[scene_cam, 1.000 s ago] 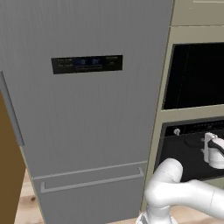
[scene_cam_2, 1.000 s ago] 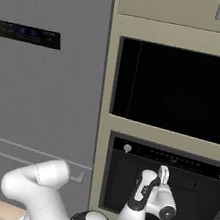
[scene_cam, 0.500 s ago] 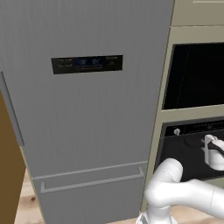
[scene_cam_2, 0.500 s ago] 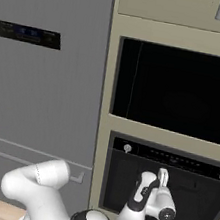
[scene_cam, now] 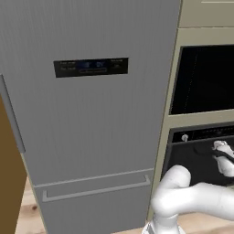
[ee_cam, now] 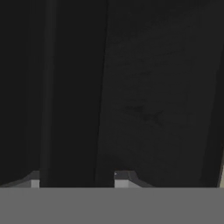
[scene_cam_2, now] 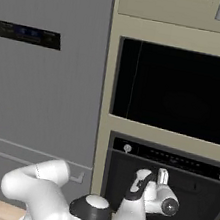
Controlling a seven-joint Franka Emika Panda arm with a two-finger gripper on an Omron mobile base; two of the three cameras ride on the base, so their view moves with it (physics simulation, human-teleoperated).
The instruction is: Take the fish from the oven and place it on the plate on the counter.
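The oven (scene_cam_2: 170, 188) has its door closed, its inside hidden. The fingers (ee_cam: 121, 178) straddle a dark vertical bar, apparently the door handle (ee_cam: 72, 96); contact unclear.

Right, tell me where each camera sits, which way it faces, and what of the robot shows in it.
Left base view: behind the arm to its left, facing the grey fridge and the oven; the white arm rises at lower right, gripper at the oven front.
Right base view: behind the arm to its right, facing the oven at an angle; arm at lower left, gripper against the oven door.
Hand view: on the hand, close against the dark oven door; two finger tips at the bottom.
Both base views share fridge, oven and arm.
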